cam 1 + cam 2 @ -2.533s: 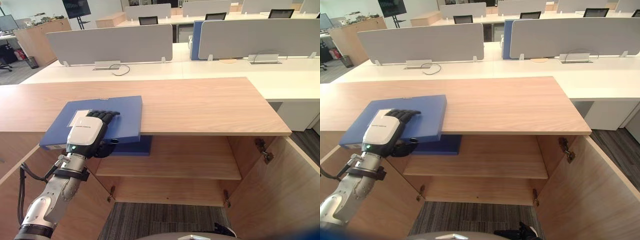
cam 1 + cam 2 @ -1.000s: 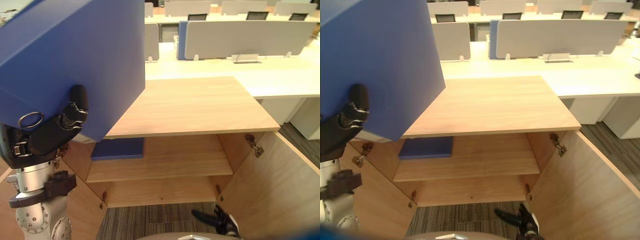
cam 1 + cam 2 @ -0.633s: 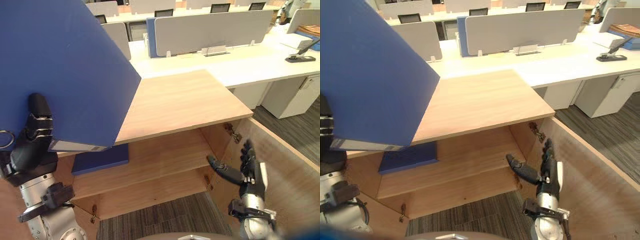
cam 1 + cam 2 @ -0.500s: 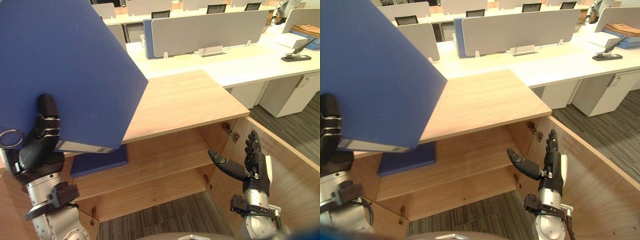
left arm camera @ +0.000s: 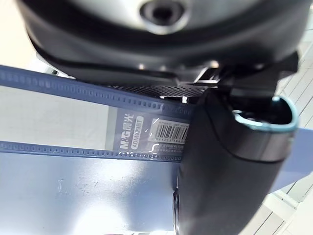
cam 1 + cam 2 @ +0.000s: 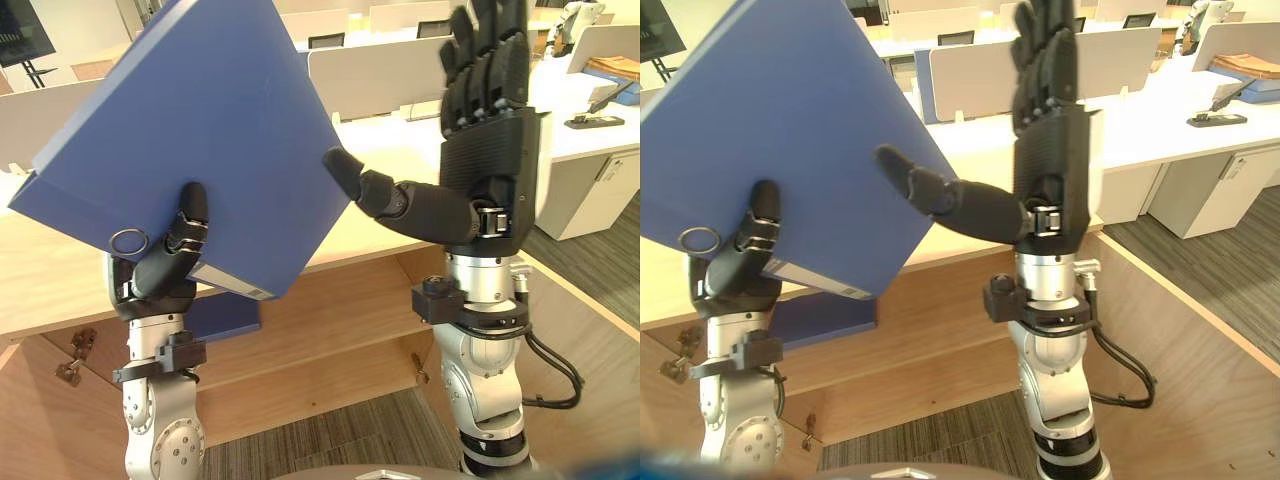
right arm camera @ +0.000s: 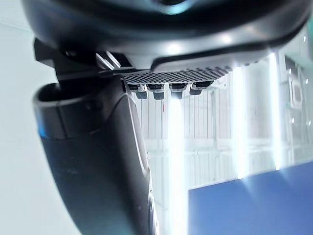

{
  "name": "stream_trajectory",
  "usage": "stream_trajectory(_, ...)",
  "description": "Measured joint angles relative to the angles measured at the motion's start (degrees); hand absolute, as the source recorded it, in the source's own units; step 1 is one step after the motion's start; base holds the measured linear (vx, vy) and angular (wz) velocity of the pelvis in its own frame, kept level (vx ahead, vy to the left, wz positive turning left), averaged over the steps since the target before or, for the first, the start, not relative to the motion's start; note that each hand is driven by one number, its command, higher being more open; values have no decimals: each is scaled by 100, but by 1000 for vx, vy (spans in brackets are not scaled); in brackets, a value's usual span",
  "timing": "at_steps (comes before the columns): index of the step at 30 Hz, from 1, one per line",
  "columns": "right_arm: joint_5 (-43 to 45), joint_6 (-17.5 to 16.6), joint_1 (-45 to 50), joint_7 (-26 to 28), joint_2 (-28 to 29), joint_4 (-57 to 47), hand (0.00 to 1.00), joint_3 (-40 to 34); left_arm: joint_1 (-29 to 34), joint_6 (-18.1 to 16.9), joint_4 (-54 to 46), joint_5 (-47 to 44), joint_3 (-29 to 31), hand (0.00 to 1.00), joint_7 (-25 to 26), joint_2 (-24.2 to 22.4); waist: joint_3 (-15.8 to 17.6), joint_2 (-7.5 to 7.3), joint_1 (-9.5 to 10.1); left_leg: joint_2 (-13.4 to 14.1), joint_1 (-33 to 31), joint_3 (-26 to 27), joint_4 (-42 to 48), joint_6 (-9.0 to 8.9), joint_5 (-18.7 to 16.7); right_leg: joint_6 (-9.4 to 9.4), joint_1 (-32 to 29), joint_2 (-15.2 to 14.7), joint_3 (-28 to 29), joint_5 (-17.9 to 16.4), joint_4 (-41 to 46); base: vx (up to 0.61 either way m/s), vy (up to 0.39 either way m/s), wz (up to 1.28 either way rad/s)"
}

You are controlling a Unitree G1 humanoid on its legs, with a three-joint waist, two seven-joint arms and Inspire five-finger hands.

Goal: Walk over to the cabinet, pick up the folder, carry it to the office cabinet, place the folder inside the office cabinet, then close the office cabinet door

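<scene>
The blue folder [image 6: 200,130], plain-faced with a white label [image 6: 235,285] and metal ring [image 6: 127,241] on its spine, hangs tilted above the top surface of the cabinet [image 6: 40,290]. The left hand [image 6: 160,270] pinches its spine edge, thumb curled over. The right hand [image 6: 485,150] stands over the cabinet's right side, fingers straight, holding nothing, thumb near the folder's corner. Inside the cabinet, the shelf [image 6: 330,310] is mostly bare beside another blue folder [image 6: 225,318].
</scene>
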Motion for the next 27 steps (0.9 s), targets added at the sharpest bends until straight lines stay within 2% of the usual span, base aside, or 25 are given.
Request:
stream_trajectory(3, 954, 18, -1, 184, -139, 372, 100, -3, -100, 21, 129, -178, -54, 0, -68, 170, -21, 5, -2, -30, 1, -21, -3, 20, 13, 14, 15, -31, -15, 13, -15, -37, 11, 6)
stream_trajectory(7, 1784, 177, -228, 359, -812, 1057, 100, -17, -162, 115, 192, -378, -223, 0, -362, 666, -57, 45, -4, -51, 0, -65, -48, 55, 55, 19, 85, -42, -62, 108, -165, -37, 11, 5)
stream_trajectory(17, 2729, 256, -1604, 792, -2319, 1977, 100, 14, -559, 217, 441, -1071, -353, 0, -862, 1710, -102, -16, 1, -64, 22, -139, -340, 83, 267, 0, 162, -24, -172, 302, -459, -23, 8, 5)
stream_trajectory(27, 2730, 261, -2387, 1138, -3391, 2449, 100, 174, -696, 243, 439, -1627, -638, 0, -1592, 2879, -150, -88, 1, -109, 176, -124, -620, 93, 399, 3, 212, -44, -171, 344, -537, 0, 0, 0)
